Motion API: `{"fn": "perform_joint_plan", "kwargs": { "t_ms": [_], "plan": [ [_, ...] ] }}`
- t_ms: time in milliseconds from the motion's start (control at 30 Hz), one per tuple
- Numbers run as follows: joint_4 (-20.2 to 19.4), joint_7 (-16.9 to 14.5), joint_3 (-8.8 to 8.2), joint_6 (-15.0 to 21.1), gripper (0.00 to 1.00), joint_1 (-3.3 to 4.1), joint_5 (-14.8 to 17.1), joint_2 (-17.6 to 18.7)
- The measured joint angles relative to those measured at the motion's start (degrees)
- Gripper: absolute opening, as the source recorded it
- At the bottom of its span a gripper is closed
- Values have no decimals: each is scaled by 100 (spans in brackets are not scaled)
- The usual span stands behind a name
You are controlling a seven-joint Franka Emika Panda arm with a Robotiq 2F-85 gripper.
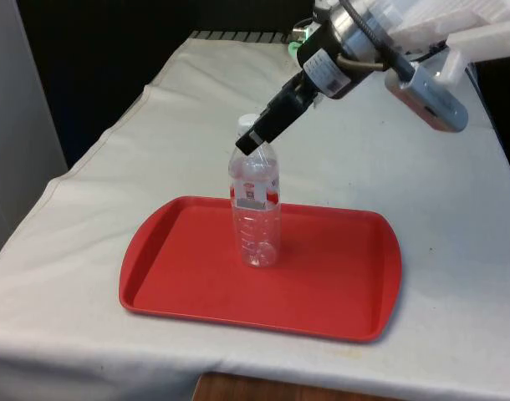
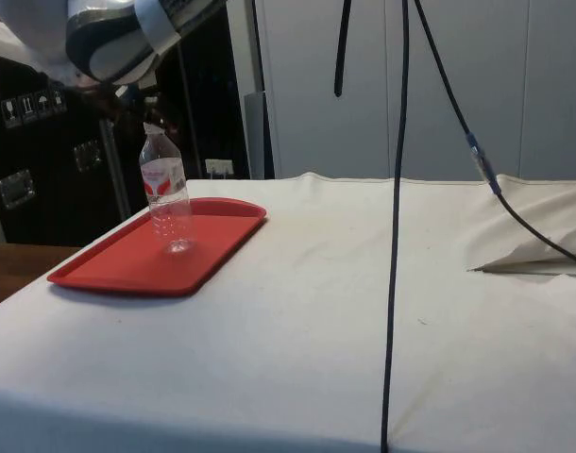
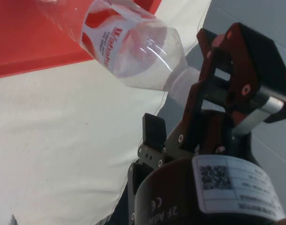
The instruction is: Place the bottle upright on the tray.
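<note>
White cloth covers the bench (image 1: 422, 200), and on it, toward the near edge in the front view, lies the red tray (image 1: 339, 292). On the tray's floor, left of its middle in the front view, stands the clear bottle (image 1: 255, 209), base down and upright in both fixed views; the side view shows the bottle (image 2: 167, 193) resting on the tray (image 2: 127, 264), not hanging above it. From the front view's upper right the tool (image 1: 251, 136) reaches down at a slant to the white cap. In the wrist view one finger of the tool (image 3: 190, 101) lies against the neck beside the cap; the fingers are open and you are not gripping the bottle (image 3: 133, 47).

By the look of it, the placing is done and backing the tool away is the step in hand. Keep the fingers open, so that neither drags the cap sideways. Because the tool comes in at a slant, draw it back along its own line, up and away, rather than straight up; a light, empty bottle tips at a small nudge. Clear the cap fully before you swing the arm aside.
</note>
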Motion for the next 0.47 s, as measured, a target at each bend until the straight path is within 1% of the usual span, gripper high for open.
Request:
{"fn": "perform_joint_plan", "kwargs": {
  "t_ms": [467],
  "plan": [
    [17, -11, 11, -201, 100, 23, -63, -201]
  ]
}}
